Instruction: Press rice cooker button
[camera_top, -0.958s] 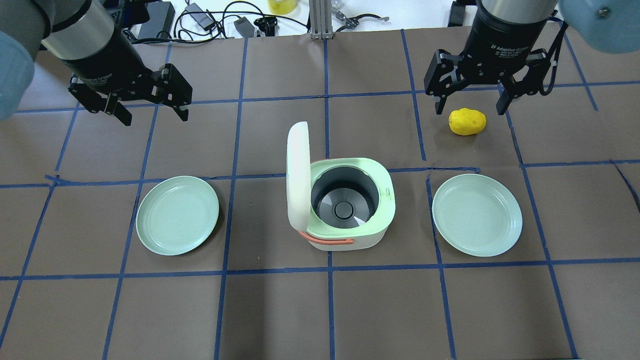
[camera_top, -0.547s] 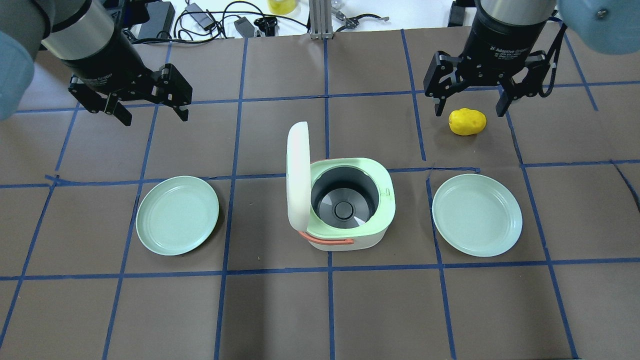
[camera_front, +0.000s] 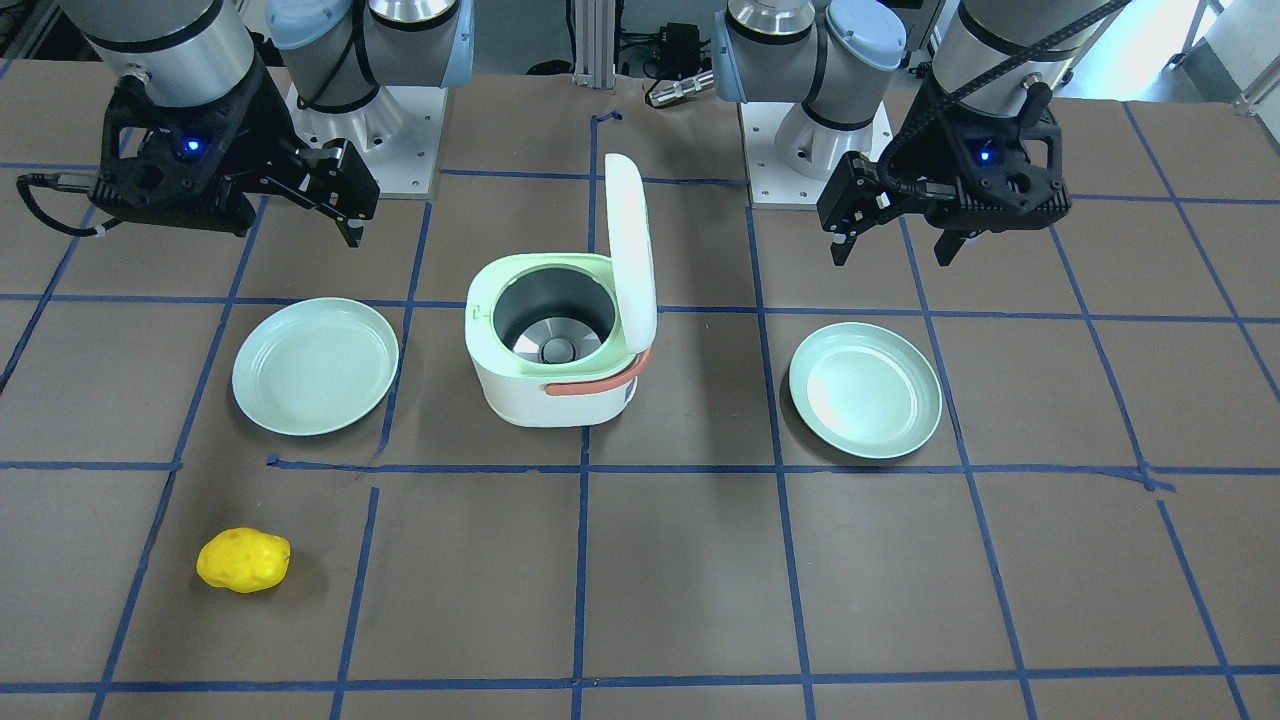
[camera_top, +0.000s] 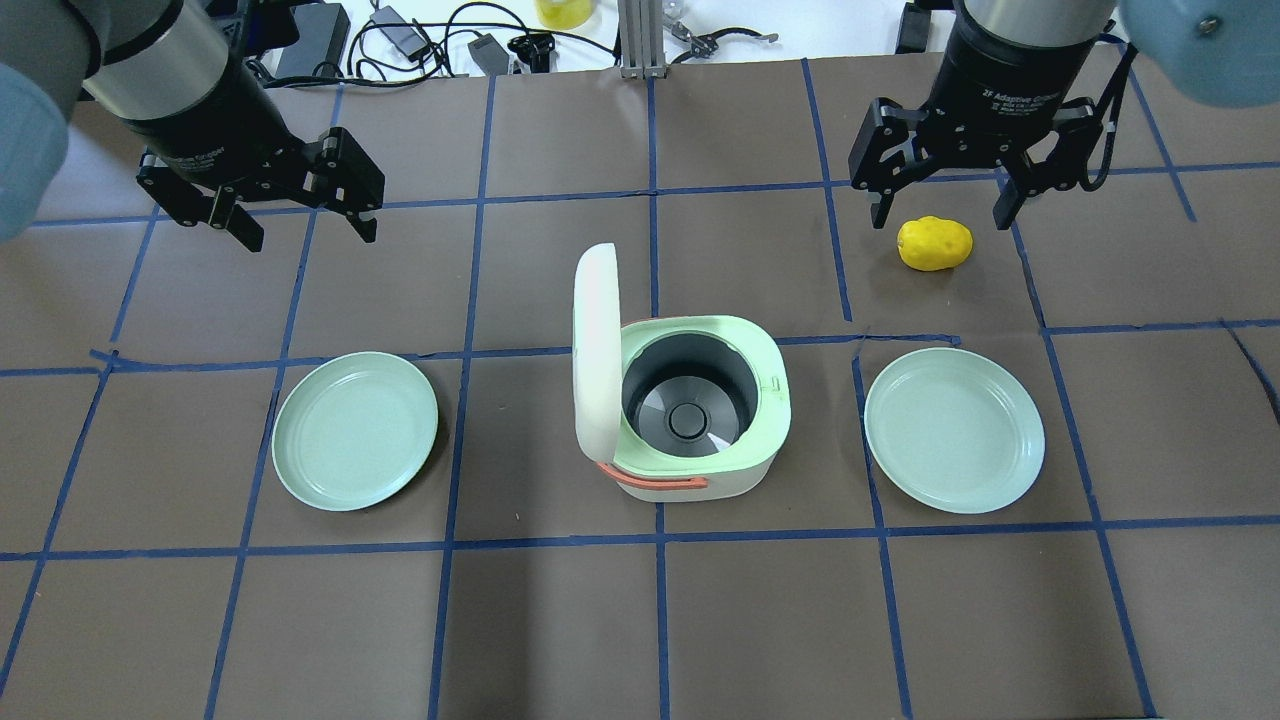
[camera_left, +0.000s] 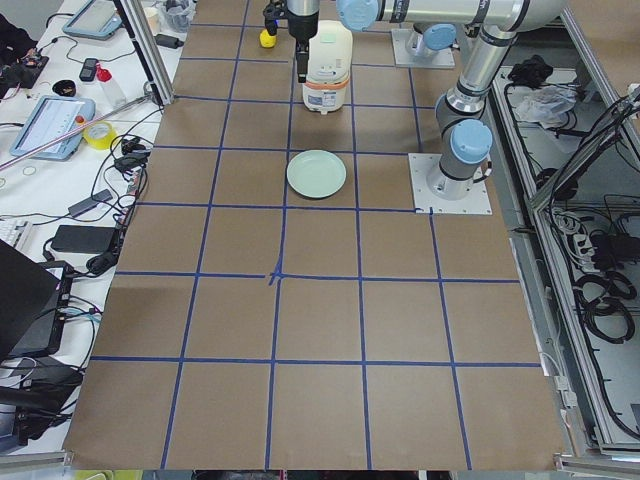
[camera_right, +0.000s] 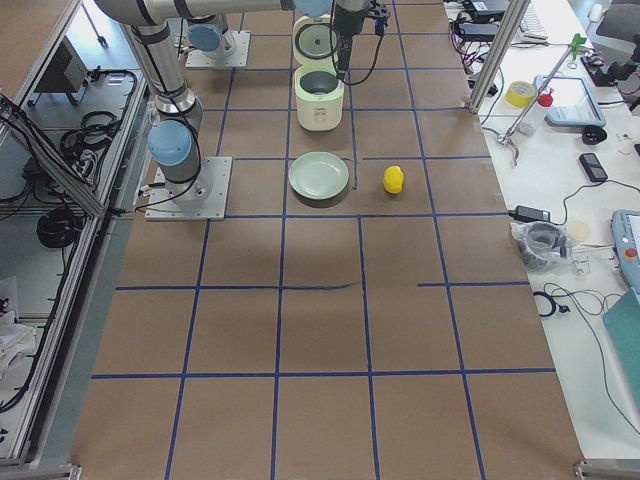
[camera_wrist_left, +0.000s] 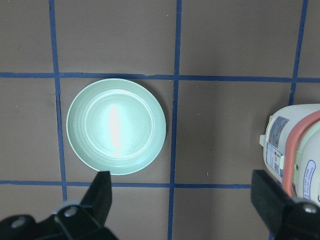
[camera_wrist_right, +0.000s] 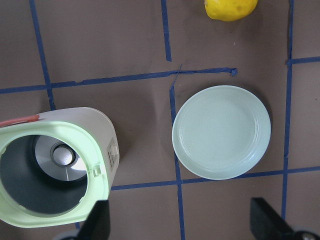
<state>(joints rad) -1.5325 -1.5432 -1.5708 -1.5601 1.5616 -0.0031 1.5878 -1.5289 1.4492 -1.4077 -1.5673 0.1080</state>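
Note:
The rice cooker (camera_top: 700, 478) stands at the table's middle, white body, green rim, orange handle, its lid (camera_top: 596, 350) standing open on the left side. The inner pot is empty. A small tab (camera_top: 776, 384) sits on the rim's right edge; I see no other button clearly. My left gripper (camera_top: 308, 236) is open and empty, high above the left plate (camera_wrist_left: 116, 125). My right gripper (camera_top: 940, 222) is open and empty, high above the right plate (camera_wrist_right: 221, 131). The cooker shows at the edge of the left wrist view (camera_wrist_left: 292, 150) and in the right wrist view (camera_wrist_right: 102, 135).
Two pale green plates (camera_top: 355, 430) (camera_top: 953, 430) flank the cooker. A yellow potato (camera_front: 243, 560) lies on the table's far side, beyond the right plate. Cables and small gear (camera_top: 420, 40) lie past the far edge.

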